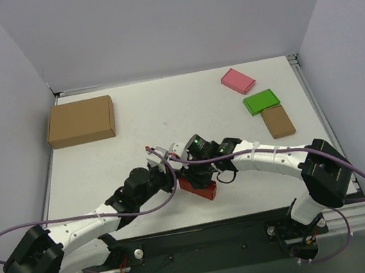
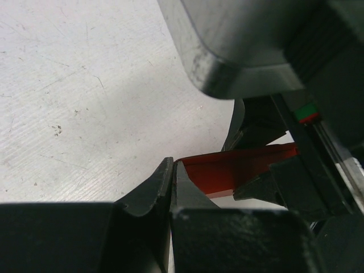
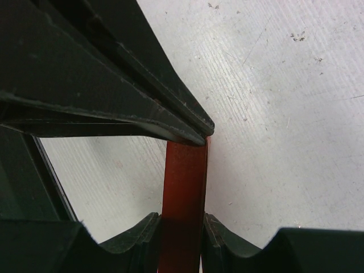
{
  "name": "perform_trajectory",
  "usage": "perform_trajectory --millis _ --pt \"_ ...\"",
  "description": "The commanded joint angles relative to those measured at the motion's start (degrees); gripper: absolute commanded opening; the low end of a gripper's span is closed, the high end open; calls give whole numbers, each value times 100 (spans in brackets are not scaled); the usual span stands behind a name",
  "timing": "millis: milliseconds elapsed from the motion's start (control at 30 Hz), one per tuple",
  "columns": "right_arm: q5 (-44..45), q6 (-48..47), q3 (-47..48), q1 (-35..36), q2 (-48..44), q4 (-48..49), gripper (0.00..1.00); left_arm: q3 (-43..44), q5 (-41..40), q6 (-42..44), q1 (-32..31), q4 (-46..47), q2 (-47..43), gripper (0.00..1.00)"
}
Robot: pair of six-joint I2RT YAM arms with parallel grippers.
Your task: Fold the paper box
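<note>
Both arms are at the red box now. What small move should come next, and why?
Probably a short push by the left gripper, bending the end of the paper box inward while the right gripper holds. The right fingers clamp it on both sides, and the left jaws, closed, meet its far end; whether they pinch a flap I cannot tell.

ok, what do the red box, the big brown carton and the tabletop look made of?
Red box: probably thin card, smooth with a slight sheen; flat narrow panel with crisp edges.
Brown carton: likely kraft cardboard, matte, even tan.
Tabletop: white and hard, perhaps laminate or painted board; fine scratches and scuffs.
</note>
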Motion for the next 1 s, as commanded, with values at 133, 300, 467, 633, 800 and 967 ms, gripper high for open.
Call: perform_trajectory --millis 133,300,467,633,800,967 --pt "93 -55 -79 38 103 -72 11 -239 -625 331 -268 -269 214 0" --pt "93 -64 -88 38 59 -72 11 -344 -1038 472 -470 -261 250 0" --pt "180 -72 -114 29 15 -72 11 -485 -1223 490 -541 -147 267 0" --pt "365 42 -105 20 -99 -81 15 -459 -1223 464 -699 -129 364 0" --pt "637 156 -131 38 -222 -72 35 -309 -1250 472 -796 -181 443 0" --pt "1156 112 -289 152 -398 -2 46 -177 -1285 446 -857 -269 531 0"
